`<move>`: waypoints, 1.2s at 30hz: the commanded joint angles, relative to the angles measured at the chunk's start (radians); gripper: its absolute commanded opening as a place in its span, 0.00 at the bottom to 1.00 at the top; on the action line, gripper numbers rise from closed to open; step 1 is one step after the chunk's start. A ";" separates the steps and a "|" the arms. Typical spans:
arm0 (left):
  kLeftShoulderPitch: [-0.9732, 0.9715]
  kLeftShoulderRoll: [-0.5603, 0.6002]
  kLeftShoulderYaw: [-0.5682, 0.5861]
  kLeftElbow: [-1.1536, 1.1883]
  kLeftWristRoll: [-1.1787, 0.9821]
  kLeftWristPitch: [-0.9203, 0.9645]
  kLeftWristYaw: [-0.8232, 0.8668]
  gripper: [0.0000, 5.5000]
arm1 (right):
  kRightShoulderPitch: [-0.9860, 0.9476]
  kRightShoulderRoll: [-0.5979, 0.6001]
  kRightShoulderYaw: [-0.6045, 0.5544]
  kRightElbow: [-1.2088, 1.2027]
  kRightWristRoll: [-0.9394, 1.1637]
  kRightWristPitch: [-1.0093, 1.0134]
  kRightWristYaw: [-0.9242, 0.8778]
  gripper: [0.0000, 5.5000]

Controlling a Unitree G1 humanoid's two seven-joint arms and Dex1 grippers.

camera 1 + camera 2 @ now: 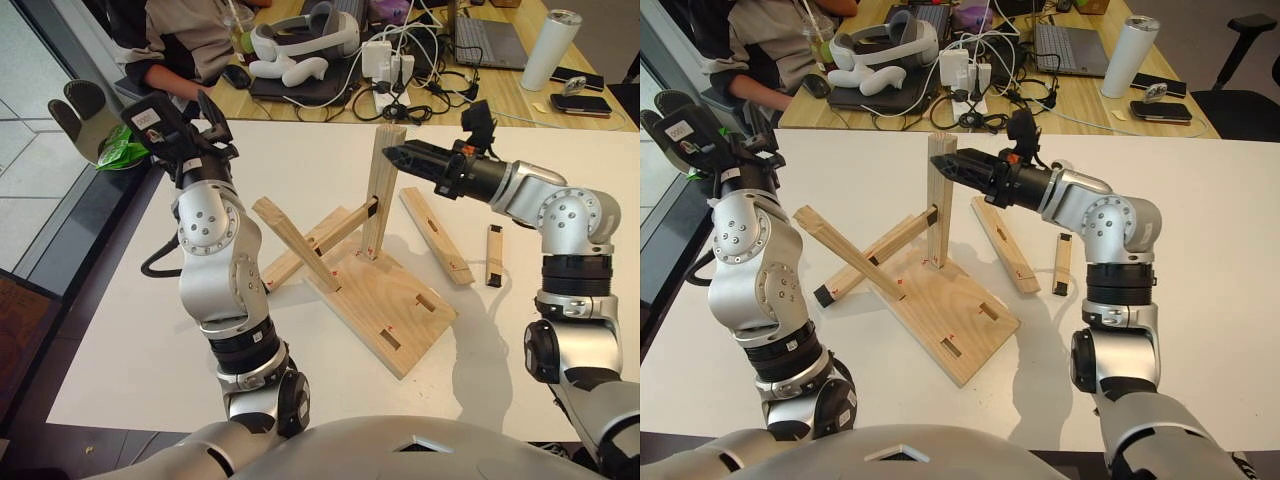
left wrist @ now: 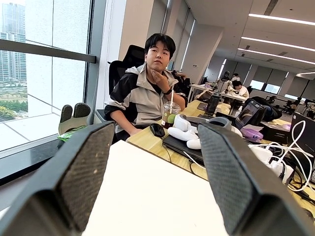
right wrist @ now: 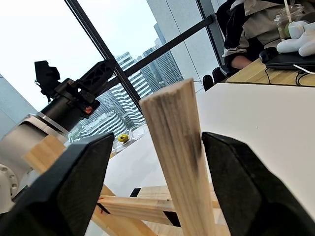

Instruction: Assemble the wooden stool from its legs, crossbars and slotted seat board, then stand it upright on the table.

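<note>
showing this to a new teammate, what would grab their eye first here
The half-built stool mid-table: an upright leg stands on the flat seat board, a crossbar tying it to a tilted leg. The right pincer straddles the upright leg's top, open, while the left pincer hangs open and empty by the table's left edge.

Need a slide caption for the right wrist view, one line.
Right gripper, jaws open, lined up on the top of the upright leg, with a gap on each side.
</note>
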 commanded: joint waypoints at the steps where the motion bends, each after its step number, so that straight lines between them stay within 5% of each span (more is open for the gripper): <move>1: -0.005 0.000 -0.005 0.004 -0.008 0.013 0.000 0.56 | -0.004 0.005 0.055 0.030 -0.057 -0.044 -0.007 0.61; 17: -0.004 0.018 -0.001 -0.004 -0.020 0.038 -0.007 0.56 | -0.063 0.096 -0.049 0.268 -0.236 -0.350 -0.315 0.20; 29: -0.016 0.049 -0.002 0.003 -0.027 0.076 -0.040 0.56 | 0.046 0.215 -0.024 0.174 -0.336 -0.495 -0.512 0.18; 36: 0.009 0.132 0.002 -0.012 -0.030 0.115 -0.113 0.56 | 0.150 0.259 -0.026 -0.051 -0.313 -0.447 -0.559 0.29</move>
